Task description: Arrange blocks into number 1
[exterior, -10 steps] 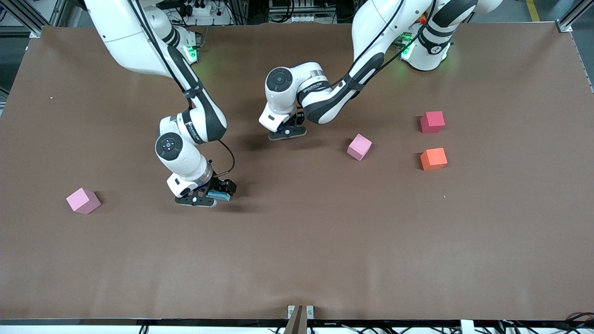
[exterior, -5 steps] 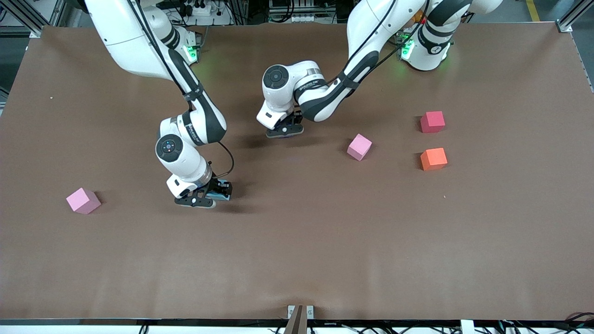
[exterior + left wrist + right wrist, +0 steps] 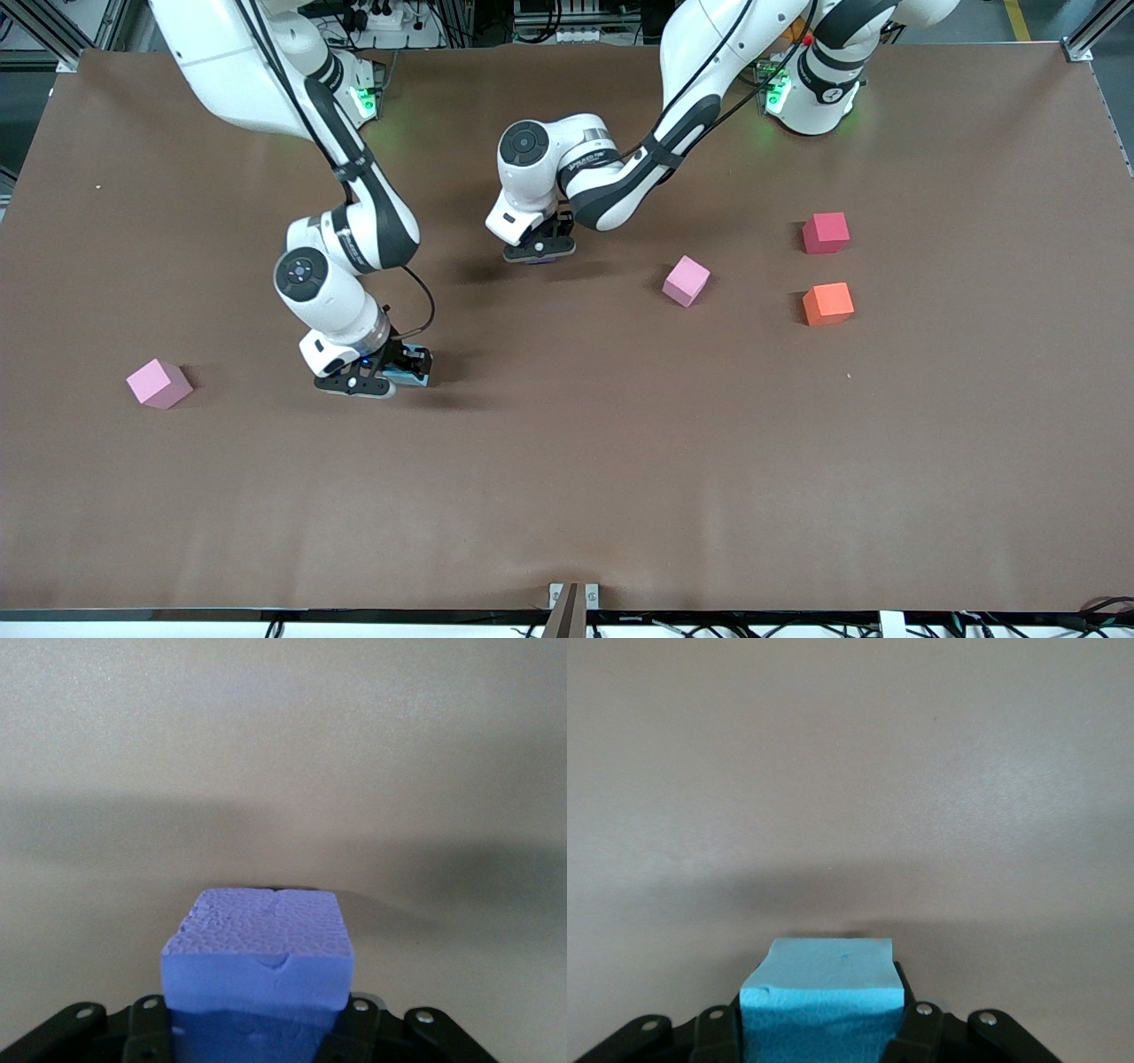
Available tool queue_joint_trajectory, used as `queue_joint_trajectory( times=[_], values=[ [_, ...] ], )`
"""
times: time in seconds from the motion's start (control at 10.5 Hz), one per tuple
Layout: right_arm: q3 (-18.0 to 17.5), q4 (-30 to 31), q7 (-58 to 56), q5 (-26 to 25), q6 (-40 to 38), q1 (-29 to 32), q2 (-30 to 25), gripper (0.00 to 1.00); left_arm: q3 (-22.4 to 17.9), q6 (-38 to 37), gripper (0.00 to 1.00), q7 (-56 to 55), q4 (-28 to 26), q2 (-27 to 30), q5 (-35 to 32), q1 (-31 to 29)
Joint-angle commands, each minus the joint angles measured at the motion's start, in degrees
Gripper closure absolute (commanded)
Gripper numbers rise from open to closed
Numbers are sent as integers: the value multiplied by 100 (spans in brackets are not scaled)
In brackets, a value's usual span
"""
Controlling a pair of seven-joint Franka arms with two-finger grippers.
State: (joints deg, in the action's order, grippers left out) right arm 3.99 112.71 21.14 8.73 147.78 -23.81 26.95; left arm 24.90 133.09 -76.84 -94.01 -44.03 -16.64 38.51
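The purple block sits pinched in the left pincer, low over the middle of the brown worktop, toward the arms' bases. The light blue block is pinched in the right pincer, low over the worktop toward the right arm's end; it peeks out as a blue edge in the front view. A pale pink block lies on the worktop toward the left arm's end. A dark pink block lies closer still to that end, and an orange block lies just nearer to the front camera than it. Another pale pink block lies alone near the right arm's end, well apart from the rest.
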Motion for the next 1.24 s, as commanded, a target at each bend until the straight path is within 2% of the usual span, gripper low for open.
queue_joint_trajectory(
  times=[0.0, 0.29, 0.38, 0.86, 1.14],
  values=[
    [-39, 304, 109, -73, -171, 43, -436, 45, -64, 33, 100, -218, 189, -123, -129, 131],
    [49, 549, 153, -38, -171, -80, -699, 45, -64, 33, 98, -297, 278, -246, -191, 193],
    [49, 585, 223, -29, -180, -80, -744, 44, -91, 24, 1, -201, 260, -229, -286, 192],
    [49, 612, 558, 15, -250, -185, -850, 44, -91, -353, 0, -200, 278, 61, -411, 131],
    [75, 594, 706, 15, -233, -299, -832, 44, -82, -800, 0, -192, 208, 622, -358, -236]
  ],
)
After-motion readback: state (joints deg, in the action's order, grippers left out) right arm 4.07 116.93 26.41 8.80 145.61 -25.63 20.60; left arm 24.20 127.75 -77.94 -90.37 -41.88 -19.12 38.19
